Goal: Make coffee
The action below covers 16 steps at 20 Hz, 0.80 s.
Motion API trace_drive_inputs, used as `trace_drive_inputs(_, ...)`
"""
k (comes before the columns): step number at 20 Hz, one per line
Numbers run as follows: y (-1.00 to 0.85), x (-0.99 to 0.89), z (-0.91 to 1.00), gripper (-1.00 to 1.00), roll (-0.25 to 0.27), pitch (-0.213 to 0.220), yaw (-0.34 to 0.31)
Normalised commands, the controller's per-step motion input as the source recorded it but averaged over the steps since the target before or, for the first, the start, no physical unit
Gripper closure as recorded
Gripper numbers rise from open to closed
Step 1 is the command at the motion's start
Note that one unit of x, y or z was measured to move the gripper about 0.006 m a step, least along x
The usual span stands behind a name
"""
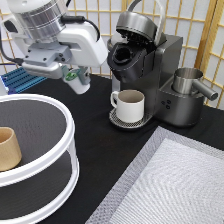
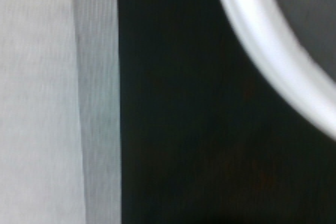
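My gripper (image 1: 76,80) hangs above the black table, between the white two-tier turntable (image 1: 66,131) and the coffee machine (image 1: 155,70). It is shut on a small thing with a green-and-black face, the coffee pod (image 1: 71,75), which shows at the fingertips. The machine's lid (image 1: 136,22) is up and its dark pod chamber (image 1: 122,54) is open. A white mug with a handle (image 1: 130,105) stands on the machine's drip tray. The pod does not show in the wrist view.
A tan handleless cup (image 1: 7,148) stands on the turntable's top tier. A metal pitcher (image 1: 188,80) sits at the machine's right side. A grey mat (image 1: 170,185) lies at the bottom right. The wrist view shows the mat (image 2: 37,110), black table (image 2: 187,150) and turntable rim (image 2: 277,65).
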Motion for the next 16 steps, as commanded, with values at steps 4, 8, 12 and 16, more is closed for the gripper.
trace_drive_inputs(4, 0.38, 0.05, 0.62, 1.00, 0.226, -0.048, 0.000)
trace_drive_inputs(8, 0.50, 0.00, 0.68, 1.00, 0.212, -0.012, 0.000)
trace_drive_inputs(12, 0.56, 0.00, 0.55, 1.00, 0.186, 0.002, 0.000)
trace_drive_inputs(16, 0.62, 0.02, 0.24, 1.00, 0.094, 0.018, 0.004)
